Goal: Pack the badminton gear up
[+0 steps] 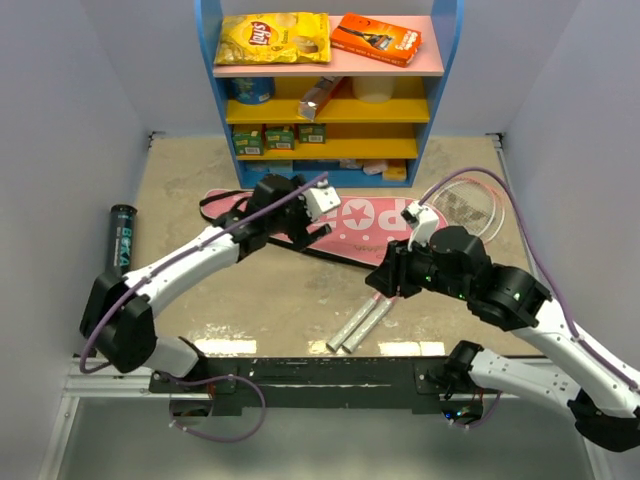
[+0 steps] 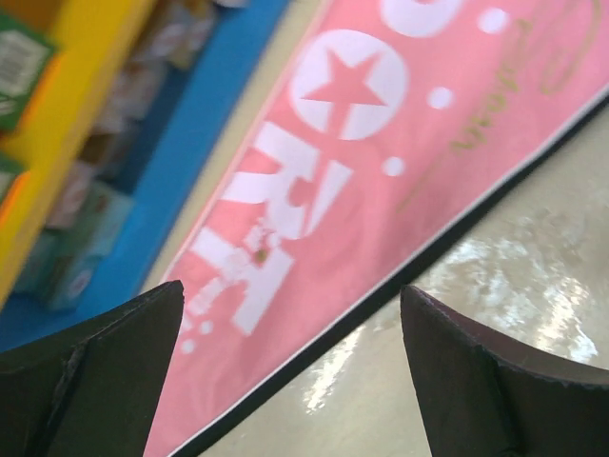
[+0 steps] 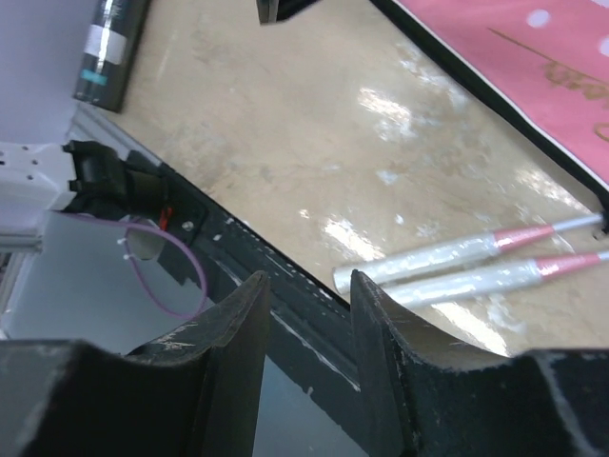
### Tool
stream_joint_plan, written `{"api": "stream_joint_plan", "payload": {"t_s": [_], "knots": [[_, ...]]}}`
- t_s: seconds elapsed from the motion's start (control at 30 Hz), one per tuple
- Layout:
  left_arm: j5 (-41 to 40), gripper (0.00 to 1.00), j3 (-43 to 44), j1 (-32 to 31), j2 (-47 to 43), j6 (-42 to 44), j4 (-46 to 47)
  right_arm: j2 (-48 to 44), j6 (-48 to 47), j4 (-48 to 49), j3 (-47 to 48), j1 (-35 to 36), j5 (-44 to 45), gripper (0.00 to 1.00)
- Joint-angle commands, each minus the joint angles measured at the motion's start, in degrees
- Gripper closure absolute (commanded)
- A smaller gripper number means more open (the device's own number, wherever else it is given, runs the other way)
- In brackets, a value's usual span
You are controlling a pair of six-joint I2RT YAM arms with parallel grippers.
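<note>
The pink SPORT bag (image 1: 355,225) lies flat across the table's middle. My left gripper (image 1: 312,237) hovers over its near black-trimmed edge, open and empty; the left wrist view shows the bag's lettering (image 2: 314,171) between the wide-apart fingers. The two rackets lie side by side, their white handles (image 1: 360,325) near the front and their heads (image 1: 470,205) at the right. My right gripper (image 1: 380,283) is above the handles (image 3: 447,259), open a little and empty. The black tube (image 1: 120,238) lies at the far left, and shows in the right wrist view (image 3: 114,43). No shuttlecock is in view.
A blue and yellow shelf unit (image 1: 330,110) stands at the back with the yellow crisp packet (image 1: 272,38) and orange box (image 1: 376,37) on top. The black mounting rail (image 1: 320,372) runs along the front edge. White walls close in left and right.
</note>
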Motion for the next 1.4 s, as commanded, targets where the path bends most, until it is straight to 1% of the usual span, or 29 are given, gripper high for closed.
{"api": "stream_joint_plan", "payload": {"t_s": [0.0, 0.03, 0.1, 0.17, 0.27, 0.4, 0.47, 0.53, 0.7, 0.73, 0.8, 0.83, 0.87, 0.9, 0.93, 1.0, 1.03, 1.17, 1.2, 1.3, 1.37], "knots": [[1.89, 0.01, -1.26, -4.55, 6.07, 4.03, -1.18, -4.06, 2.6, -7.21, 0.91, 0.14, 7.5, 0.55], [1.8, 0.02, -1.43, -5.0, 8.35, 4.12, -1.0, -4.76, 3.21, -8.27, 0.73, 0.06, 8.38, 0.55], [0.75, 0.03, -3.19, -5.44, 10.21, 4.21, 1.71, -5.82, 4.97, -10.3, -0.05, 0.14, 9.1, 0.55], [-0.13, 0.03, -5.55, -5.45, 11.97, 4.21, 5.92, -7.75, 6.73, -11.26, -1.28, 0.14, 8.75, 0.54], [-1.19, 0.03, -7.32, -5.45, 14.08, 4.73, 9.8, -10.56, 9.01, -11.18, -2.87, 0.14, 8.39, 0.54], [-2.15, 0.05, -7.15, -5.53, 18.03, 4.82, 11.22, -12.5, 10.95, -10.57, -5.85, 0.14, 7.43, 0.54], [-2.77, 0.05, -7.85, -5.53, 18.47, 4.91, 15.07, -12.94, 11.48, -10.48, -6.21, 0.06, 7.51, 0.54], [-4.61, 0.07, -8.38, -5.45, 18.56, 5.26, 16.92, -13.12, 11.66, -10.22, -6.39, 0.14, 7.43, 0.54], [-5.41, 0.18, -8.91, -5.36, 19.52, 6.75, 19.66, -12.6, 11.39, -9.51, -6.65, 0.14, 7.08, 0.55], [-5.41, 0.24, -8.47, -5.18, 19.88, 6.84, 19.13, -12.33, 11.31, -9.34, -6.74, 0.14, 6.99, 0.55], [-4.63, 0.31, -7.77, -5.01, 21.1, 6.58, 18.17, -12.24, 11.31, -8.46, -7.35, 0.06, 6.64, 0.56], [-4.1, 0.41, -7.07, -4.92, 21.37, 6.41, 17.12, -12.16, 11.31, -8.2, -7.53, 0.14, 6.55, 0.56], [-3.83, 0.48, -6.89, -4.92, 21.72, 6.32, 16.76, -12.15, 11.31, -7.84, -7.88, 0.06, 6.29, 0.57], [-3.39, 0.57, -6.62, -4.83, 22.08, 6.14, 16.41, -12.24, 11.31, -7.75, -7.97, 0.14, 6.28, 0.57], [-3.3, 0.75, -6.27, -4.92, 22.17, 6.14, 15.88, -12.24, 11.22, -7.67, -8.14, 0.06, 6.28, 0.58], [-3.38, 0.89, -6.09, -4.92, 22.17, 6.05, 15.61, -12.24, 11.13, -7.58, -8.41, 0.14, 6.28, 0.58], [-3.74, 1.0, -6.18, -4.92, 22.08, 5.97, 15.7, -12.42, 11.04, -7.58, -8.41, 0.14, 6.37, 0.58], [-5.5, 1.0, -5.04, -4.83, 21.55, 5.44, 14.91, -13.3, 11.13, -7.66, -8.67, 0.14, 6.72, 0.59], [-8.45, 1.0, -4.6, -4.92, 20.86, 4.92, 14.74, -13.56, 11.22, -7.84, -8.67, 0.06, 6.9, 0.59], [-11.2, 1.0, -3.02, -4.83, 18.31, 3.16, 14.56, -14.18, 11.22, -8.19, -8.67, 0.14, 7.16, 0.6], [-12.52, 1.0, -0.83, -4.83, 16.73, 2.11, 12.63, -14.53, 11.22, -8.54, -8.5, 0.14, 7.42, 0.6]]}}
